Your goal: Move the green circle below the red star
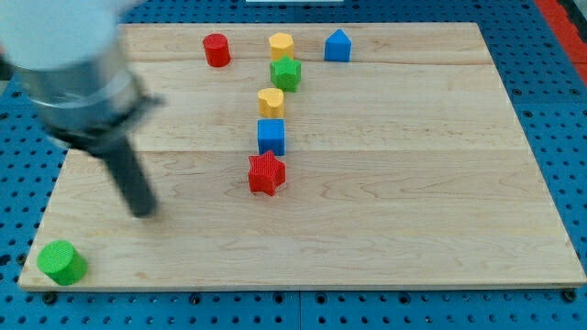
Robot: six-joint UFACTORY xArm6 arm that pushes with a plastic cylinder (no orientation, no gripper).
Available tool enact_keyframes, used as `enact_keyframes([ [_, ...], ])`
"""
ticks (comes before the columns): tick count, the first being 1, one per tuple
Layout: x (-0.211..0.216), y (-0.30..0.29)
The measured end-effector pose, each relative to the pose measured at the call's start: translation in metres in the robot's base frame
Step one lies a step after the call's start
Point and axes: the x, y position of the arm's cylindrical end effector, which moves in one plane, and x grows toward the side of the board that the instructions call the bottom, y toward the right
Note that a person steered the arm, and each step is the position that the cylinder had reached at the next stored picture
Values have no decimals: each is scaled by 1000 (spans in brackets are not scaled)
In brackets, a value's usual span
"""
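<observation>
The green circle sits at the board's bottom left corner. The red star lies near the middle of the board, far to the green circle's right and higher up. My tip is blurred and rests on the board between them, up and to the right of the green circle and well left of the red star. It touches no block.
A blue cube sits just above the red star, then a yellow block, a green star and a yellow hexagon. A red cylinder and a blue triangular block sit near the view's top. The wooden board lies on a blue pegboard.
</observation>
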Motion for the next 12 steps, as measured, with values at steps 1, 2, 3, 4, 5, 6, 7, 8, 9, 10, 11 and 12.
enact_keyframes([
  [1, 18, -78],
  [2, 91, -71],
  [3, 99, -66],
  [4, 100, -58],
  [5, 93, -7],
  [6, 84, 85],
  [7, 83, 82],
  [8, 100, 27],
  [9, 83, 16],
  [10, 49, 50],
  [11, 32, 104],
  [12, 29, 129],
])
